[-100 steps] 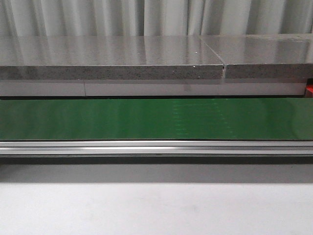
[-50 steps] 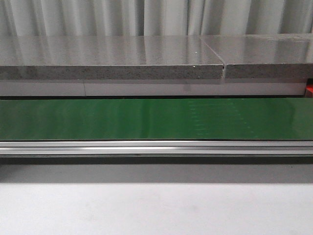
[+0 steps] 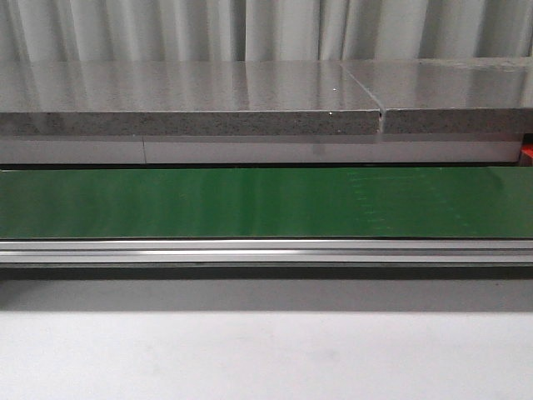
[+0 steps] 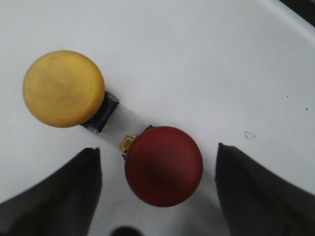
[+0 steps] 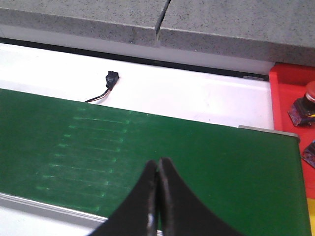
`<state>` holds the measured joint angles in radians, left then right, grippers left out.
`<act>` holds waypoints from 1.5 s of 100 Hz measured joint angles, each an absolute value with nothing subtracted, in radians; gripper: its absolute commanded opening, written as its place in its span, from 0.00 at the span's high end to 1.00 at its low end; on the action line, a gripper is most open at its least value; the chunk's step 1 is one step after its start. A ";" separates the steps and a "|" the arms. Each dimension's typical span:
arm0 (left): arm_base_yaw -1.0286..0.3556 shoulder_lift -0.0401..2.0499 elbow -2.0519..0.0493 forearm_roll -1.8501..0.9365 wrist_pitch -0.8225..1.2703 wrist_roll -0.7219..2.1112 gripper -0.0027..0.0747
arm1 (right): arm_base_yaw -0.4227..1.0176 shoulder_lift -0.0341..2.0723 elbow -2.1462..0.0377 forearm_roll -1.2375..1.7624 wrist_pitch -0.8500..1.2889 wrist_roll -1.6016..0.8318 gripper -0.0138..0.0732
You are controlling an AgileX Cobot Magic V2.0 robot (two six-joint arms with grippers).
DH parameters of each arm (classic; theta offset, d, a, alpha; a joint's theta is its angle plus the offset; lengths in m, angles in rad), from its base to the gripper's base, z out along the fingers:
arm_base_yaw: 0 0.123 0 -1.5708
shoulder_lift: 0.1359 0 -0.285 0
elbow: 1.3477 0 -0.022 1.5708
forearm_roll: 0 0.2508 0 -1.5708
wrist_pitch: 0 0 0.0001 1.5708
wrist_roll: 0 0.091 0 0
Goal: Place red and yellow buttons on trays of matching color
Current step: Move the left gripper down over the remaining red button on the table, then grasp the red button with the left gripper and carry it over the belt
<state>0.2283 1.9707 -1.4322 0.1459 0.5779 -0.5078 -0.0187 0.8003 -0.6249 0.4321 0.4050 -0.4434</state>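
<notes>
Seen from the left wrist: left gripper [image 4: 158, 189] spread wide, dark fingers [image 4: 59, 196] on either side of a red button [image 4: 164, 165], not touching it and holding nothing. Rested on a white surface [image 4: 197, 59], that red button, domed cap up, with a small yellow tab poking out at its edge. Lay just beside it, apart from the fingers, a yellow button [image 4: 64, 88] with a dark base showing under its cap; caps close together but not touching. Seen from the right wrist: right gripper [image 5: 158, 196] pressed fully together, fingertips meeting with nothing between them, hung over a green belt [image 5: 197, 162]. Ran beyond the belt a white strip with a small black connector [image 5: 112, 78] on a thin wire, and behind that a grey speckled slab [image 5: 221, 24] split by a seam. Showed at the far end of the belt a red tray [image 5: 290, 83], holding one red-capped button [image 5: 307, 101] with a dark base; a second dark piece at the picture's edge too cut off to identify. A sliver of yellow in the corner there, too small to tell what. Seen from the front: only the green belt [image 3: 266, 202], its metal rail [image 3: 266, 250], the grey slab [image 3: 191, 96] and pale curtains [image 3: 266, 29]; neither arm nor any button visible there.
</notes>
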 measured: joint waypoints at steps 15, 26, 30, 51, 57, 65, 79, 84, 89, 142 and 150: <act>0.228 1.971 -1.432 0.144 0.578 -0.508 0.71 | -0.019 0.800 -0.625 0.432 0.405 -0.443 0.92; 0.228 1.971 -1.432 0.144 0.584 -0.508 0.74 | -0.019 0.800 -0.625 0.432 0.405 -0.443 0.92; 0.228 1.971 -1.432 0.144 0.586 -0.508 0.74 | -0.019 0.800 -0.625 0.432 0.405 -0.443 0.92; 0.228 1.934 -1.432 0.144 0.616 -0.504 0.74 | -0.019 0.800 -0.625 0.432 0.405 -0.443 0.92; 0.228 1.898 -1.432 0.142 0.618 -0.499 0.74 | -0.019 0.800 -0.625 0.432 0.405 -0.443 0.92; 0.228 1.841 -1.432 0.142 0.633 -0.482 0.74 | -0.019 0.800 -0.625 0.432 0.405 -0.443 0.92; 0.228 1.734 -1.432 0.140 0.688 -0.433 0.75 | -0.019 0.800 -0.625 0.432 0.405 -0.443 0.92; 0.228 1.699 -1.432 0.138 0.712 -0.408 0.77 | -0.019 0.800 -0.625 0.432 0.405 -0.443 0.92; 0.228 1.666 -1.432 0.134 0.739 -0.377 0.78 | -0.019 0.800 -0.625 0.432 0.405 -0.443 0.92; 0.219 1.531 -1.280 -0.149 0.843 -0.041 0.94 | -0.019 0.800 -0.625 0.432 0.405 -0.443 0.92; 0.200 1.531 -1.247 -0.149 0.825 -0.023 0.96 | -0.019 0.800 -0.625 0.432 0.405 -0.443 0.92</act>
<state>0.1997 1.5314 -1.2472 -0.1489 0.8253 -0.0226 -0.0187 0.8003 -0.6249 0.4321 0.4050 -0.4434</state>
